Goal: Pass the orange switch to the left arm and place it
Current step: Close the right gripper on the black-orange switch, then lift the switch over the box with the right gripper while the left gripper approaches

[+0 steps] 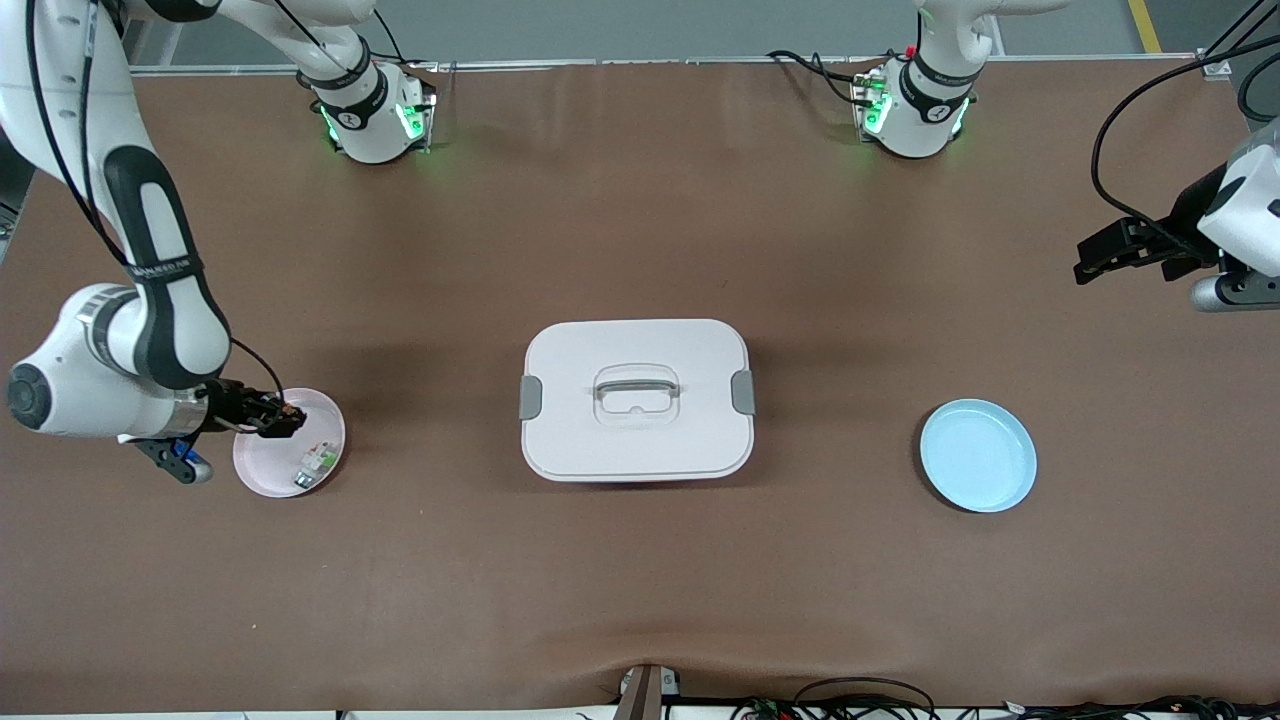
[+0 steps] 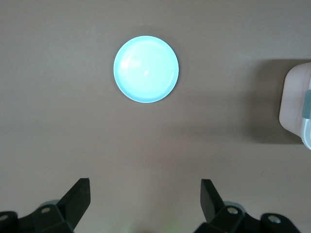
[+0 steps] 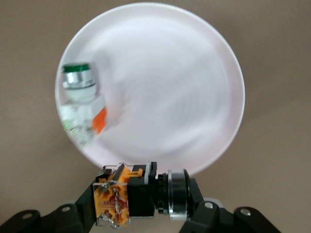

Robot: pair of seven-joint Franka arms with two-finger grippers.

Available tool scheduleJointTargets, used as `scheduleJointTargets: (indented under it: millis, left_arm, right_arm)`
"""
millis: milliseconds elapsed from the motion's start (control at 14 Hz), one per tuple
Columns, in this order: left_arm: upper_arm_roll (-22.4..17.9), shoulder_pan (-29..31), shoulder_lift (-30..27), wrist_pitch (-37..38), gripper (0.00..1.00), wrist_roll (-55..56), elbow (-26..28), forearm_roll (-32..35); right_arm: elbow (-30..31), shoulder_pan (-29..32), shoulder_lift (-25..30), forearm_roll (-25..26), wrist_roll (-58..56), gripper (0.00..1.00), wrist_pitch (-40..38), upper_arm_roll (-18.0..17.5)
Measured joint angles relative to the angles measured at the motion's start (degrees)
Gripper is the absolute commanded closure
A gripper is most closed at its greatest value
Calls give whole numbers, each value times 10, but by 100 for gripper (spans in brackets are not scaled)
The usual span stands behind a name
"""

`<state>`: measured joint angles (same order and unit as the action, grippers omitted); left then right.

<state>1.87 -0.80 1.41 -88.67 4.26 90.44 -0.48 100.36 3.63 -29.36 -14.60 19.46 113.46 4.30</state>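
Orange switch (image 3: 138, 196) clamped in right gripper (image 3: 141, 204) above pink plate (image 3: 204, 87).

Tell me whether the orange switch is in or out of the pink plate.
Out. The right claw is shut on the switch, lifted over the plate rim; only the green switch lies in it.

**Box mid-table, a plate toward each end**

The white lidded plastic box (image 1: 636, 398) sits mid-table. The round pink plate (image 1: 322, 475) lies toward the right arm's end, with the small whitish-green part (image 1: 312, 465) on it. The round blue plate (image 1: 977, 455) lies toward the left arm's end, slightly nearer the front camera than the box.

The right gripper (image 1: 283, 417) is over the pink plate, clamped on the small black-and-orange switch (image 3: 133, 195). The left gripper (image 1: 1095, 256), spread wide, waits over the table's end.
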Motion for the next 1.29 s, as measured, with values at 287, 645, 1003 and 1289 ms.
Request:
scheduleJointTargets:
  millis: [287, 645, 1003, 1289]
  left_arm:
    - [0, 0, 0, 0, 0, 0, 0, 0]
    - [1, -1, 0, 0, 0, 0, 0, 0]
    - [43, -7, 0, -1, 0, 1, -27, -47]
    - [61, -8, -1, -2, 0, 2, -42, -168]
  right_arm:
    - [-19, -36, 41, -24, 163, 100, -67, -26]
    - [-83, -46, 63, -133, 304, 100, -183, -37]
    - [-106, -59, 82, -212, 417, 100, -212, -48]
    - [-116, -93, 92, -263, 501, 100, -211, -50]
